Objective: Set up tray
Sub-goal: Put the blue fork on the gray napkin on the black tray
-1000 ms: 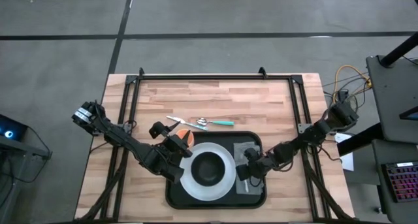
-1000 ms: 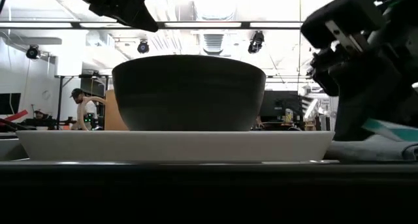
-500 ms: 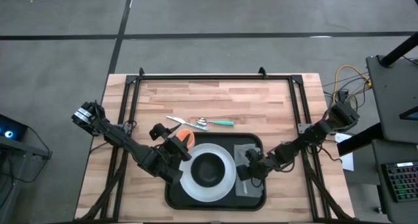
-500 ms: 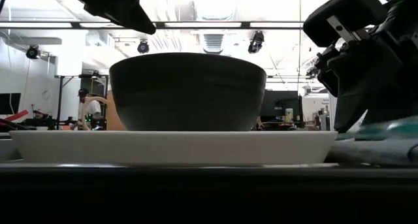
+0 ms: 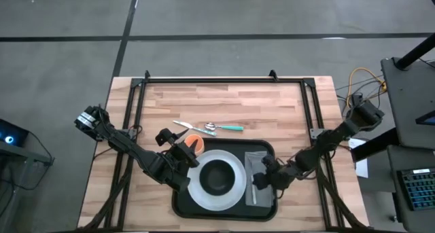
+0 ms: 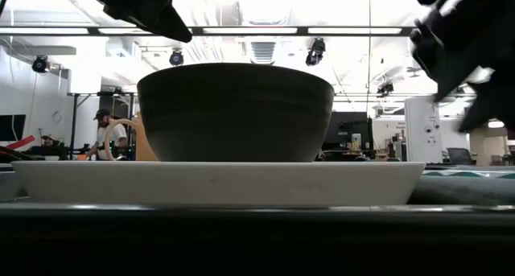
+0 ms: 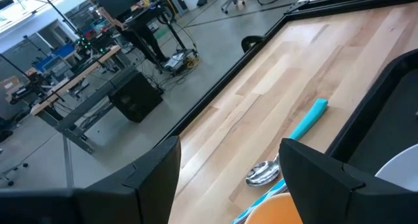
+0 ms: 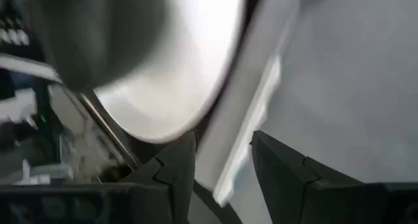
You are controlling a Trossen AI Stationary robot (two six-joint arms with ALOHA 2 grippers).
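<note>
The black tray (image 5: 231, 143) lies near the table's front edge. On it a white plate (image 5: 235, 187) carries a dark bowl (image 5: 216, 176). A grey napkin (image 5: 262, 162) covers the tray's right part, and a pale utensil (image 8: 251, 129) lies flat along it. My right gripper (image 5: 261, 182) hangs open just above the napkin, one finger on each side of the utensil, apart from it. My left gripper (image 5: 189, 153) is open at the tray's far left corner, above an orange thing (image 5: 195, 143), with nothing between its fingers.
On the bare wood beyond the tray lie a spoon with a teal handle (image 5: 225, 127) and another utensil (image 5: 185, 125). A black frame (image 5: 224, 79) runs around the tabletop. There is free wood at the far side of the table. People are in the room behind (image 6: 103, 131).
My right gripper has let go of the pale utensil, risen off the napkin and drawn back a little toward the table's near right. The utensil now lies flat on the napkin. The plate and bowl have stayed in place on the tray.
</note>
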